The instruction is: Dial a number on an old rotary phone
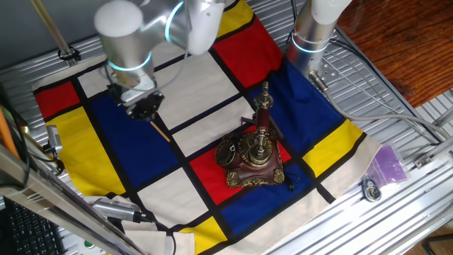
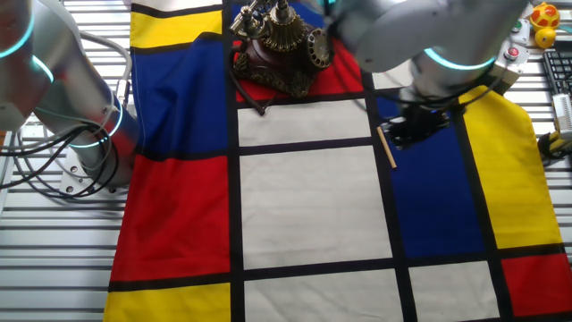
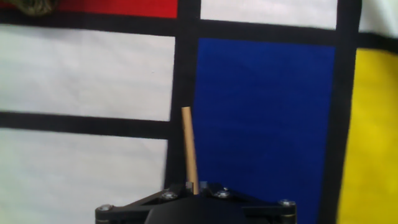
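**Robot arm hovers over wooden stick on colour-block cloth, rotary phone waits apart**

A silver robot arm [image 1: 131,32] hangs over a cloth [image 1: 205,92] of red, blue, yellow and white panels divided by black bands. Its black gripper [image 1: 146,108] is closed above a thin wooden stick [image 1: 159,130], which lies on the cloth along a black band beside a blue panel. In the hand view the stick [image 3: 189,146] runs out from beneath the closed jaws, along the black line between a white panel and a blue one.

The old rotary phone [image 1: 253,157] stands well apart from the gripper, on a red panel (its dark red-brown base trimmed in brass). The dark round dial [image 1: 226,153] faces the side toward the arm, and the brass-and-black handset [image 1: 263,106] rises upright behind it. From the other fixed view the phone [image 2: 279,46] sits towards the far end of the cloth, the gripper [image 2: 413,125] to one side of it with the stick [image 2: 387,148] lying along the black band.

A second arm's base [image 1: 315,32] stands at the cloth's far edge.
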### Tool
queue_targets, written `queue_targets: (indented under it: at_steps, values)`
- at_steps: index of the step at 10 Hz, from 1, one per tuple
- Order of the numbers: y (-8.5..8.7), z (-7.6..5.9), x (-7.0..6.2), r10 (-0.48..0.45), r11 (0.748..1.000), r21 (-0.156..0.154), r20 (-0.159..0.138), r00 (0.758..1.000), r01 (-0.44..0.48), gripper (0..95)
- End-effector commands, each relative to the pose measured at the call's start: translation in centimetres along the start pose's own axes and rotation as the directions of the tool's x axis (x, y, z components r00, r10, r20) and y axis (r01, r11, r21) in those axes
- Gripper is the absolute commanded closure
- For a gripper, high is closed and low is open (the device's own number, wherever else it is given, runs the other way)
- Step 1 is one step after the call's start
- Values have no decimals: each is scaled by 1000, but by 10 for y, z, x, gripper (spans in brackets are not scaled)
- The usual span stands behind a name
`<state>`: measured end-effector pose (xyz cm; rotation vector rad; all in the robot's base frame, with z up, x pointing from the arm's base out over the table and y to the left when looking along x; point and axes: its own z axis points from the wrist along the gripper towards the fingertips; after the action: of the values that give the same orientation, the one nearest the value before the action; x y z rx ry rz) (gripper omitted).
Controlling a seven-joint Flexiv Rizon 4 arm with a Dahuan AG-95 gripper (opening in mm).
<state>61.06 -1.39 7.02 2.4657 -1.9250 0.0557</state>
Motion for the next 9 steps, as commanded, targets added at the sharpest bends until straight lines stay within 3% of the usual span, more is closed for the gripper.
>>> queue_targets:
  at_steps: [1,2,3,9]
  values:
    - [-3,10,0,-32,999,11,-1,999,32,570]
    - [-3,16,-1,-38,999,13,9,999,38,570]
    - [-2,18,-2,-40,999,15,11,999,40,760]
    - [4,34,-6,6,999,34,64,998,-8,760]
